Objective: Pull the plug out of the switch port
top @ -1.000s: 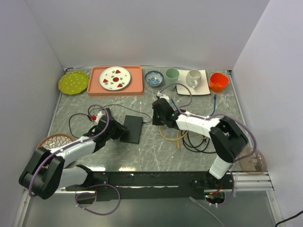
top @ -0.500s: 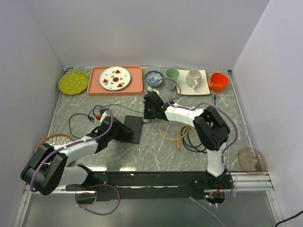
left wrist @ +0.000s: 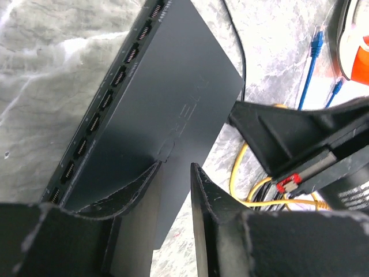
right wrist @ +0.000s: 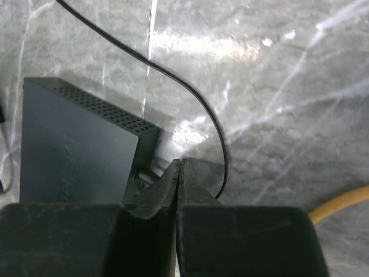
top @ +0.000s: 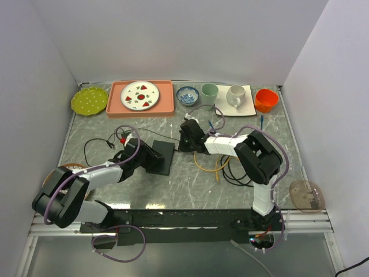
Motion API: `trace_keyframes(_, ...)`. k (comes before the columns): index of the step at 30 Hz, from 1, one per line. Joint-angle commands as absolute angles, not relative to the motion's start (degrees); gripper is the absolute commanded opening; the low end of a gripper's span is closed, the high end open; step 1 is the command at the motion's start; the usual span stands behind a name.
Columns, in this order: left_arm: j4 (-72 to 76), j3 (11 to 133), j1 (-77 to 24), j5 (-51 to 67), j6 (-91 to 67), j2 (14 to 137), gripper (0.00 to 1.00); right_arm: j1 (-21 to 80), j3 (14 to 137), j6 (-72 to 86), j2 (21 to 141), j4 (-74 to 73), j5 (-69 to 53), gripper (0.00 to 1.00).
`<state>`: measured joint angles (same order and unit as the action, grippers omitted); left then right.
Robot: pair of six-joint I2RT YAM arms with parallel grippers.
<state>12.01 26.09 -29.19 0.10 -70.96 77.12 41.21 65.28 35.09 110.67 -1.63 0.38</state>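
So the switch (top: 163,156) sits mid-table, left gripper (top: 149,158) over the middle of its top, right gripper (top: 183,143) at its far right corner, cables (top: 222,167) to the right, a tray (top: 169,104) behind.

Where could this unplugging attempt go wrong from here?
1. The right gripper is shut with its tips beside the plug, not visibly around it; a pull may slip off or drag the thin black cable instead.
2. The left gripper is only over the top of the switch, not gripping it, so a hard tug could shift it.
3. The yellow cable lies loose close by and might snag.
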Motion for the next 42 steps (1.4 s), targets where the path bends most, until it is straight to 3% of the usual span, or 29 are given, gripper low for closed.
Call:
trace_keyframes(1,8.88,26.98,-27.69,-0.96,-69.26,79.19,0.34,42.27,59.07,36.56,107.32,-2.2,-1.49,0.0)
trace_keyframes(13,5.72,31.9,-24.79,-2.02,-67.68,78.93,0.33,44.21,56.95,36.83,104.42,-2.28,-0.71,0.0)
trace_keyframes(19,5.96,32.17,-24.79,-3.43,-66.1,74.45,0.34,40.7,55.72,33.41,95.55,-4.66,2.37,0.0)
trace_keyframes(31,17.14,33.75,-24.96,13.09,-64.86,84.11,0.33,43.75,57.13,15.06,92.55,-2.47,-0.18,0.46)
trace_keyframes(36,15.22,33.14,-24.96,12.05,-65.21,83.86,0.33,44.83,59.49,13.0,93.51,-4.83,7.99,0.49)
trace_keyframes(42,11.43,28.84,-24.96,6.16,-64.86,72.82,0.32,44.12,66.26,15.38,98.17,-8.61,8.62,0.4)
